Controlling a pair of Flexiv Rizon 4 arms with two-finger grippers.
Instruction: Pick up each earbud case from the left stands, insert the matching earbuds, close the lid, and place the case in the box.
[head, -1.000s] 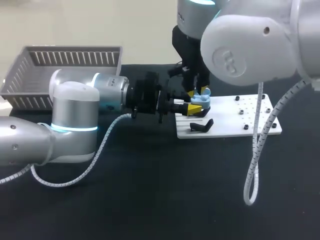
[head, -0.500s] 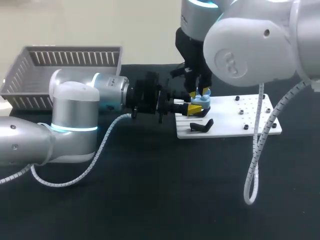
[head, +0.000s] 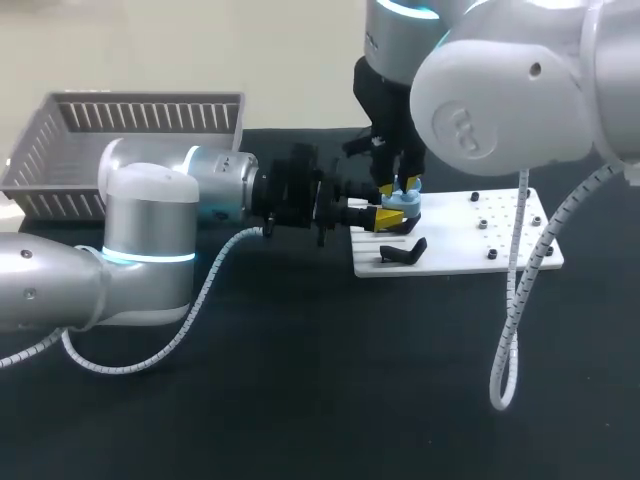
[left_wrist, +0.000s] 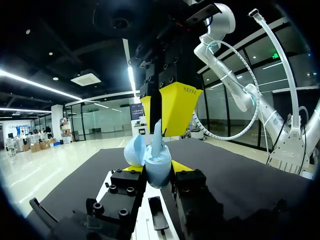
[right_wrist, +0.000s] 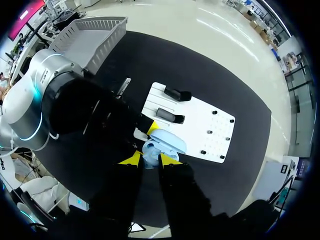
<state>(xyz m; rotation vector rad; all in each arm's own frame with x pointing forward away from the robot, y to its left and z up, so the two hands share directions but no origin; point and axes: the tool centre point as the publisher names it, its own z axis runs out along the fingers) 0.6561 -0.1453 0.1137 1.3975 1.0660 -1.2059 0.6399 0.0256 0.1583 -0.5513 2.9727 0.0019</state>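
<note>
A light blue earbud case (head: 403, 199) hangs over the left end of the white stand board (head: 470, 235), with my left gripper (head: 385, 215) shut on it from the side. In the left wrist view the case (left_wrist: 159, 172) sits between the left gripper's own fingers (left_wrist: 156, 170), its lid (left_wrist: 134, 151) open. My right gripper (head: 403, 186) comes straight down onto the case. A light blue earbud (left_wrist: 158, 137) is pinched between its yellow fingers (left_wrist: 177, 107), the tip inside the case. In the right wrist view the right gripper (right_wrist: 150, 160) stands over the case (right_wrist: 169, 141).
A grey slatted basket (head: 130, 130) stands at the table's far left. A black stand (head: 405, 250) lies on the board's near left, and small black pegs (head: 485, 223) dot its right half. The black table in front is bare.
My right arm has edged slightly to the right over the case. The left arm and the case have stayed in place.
</note>
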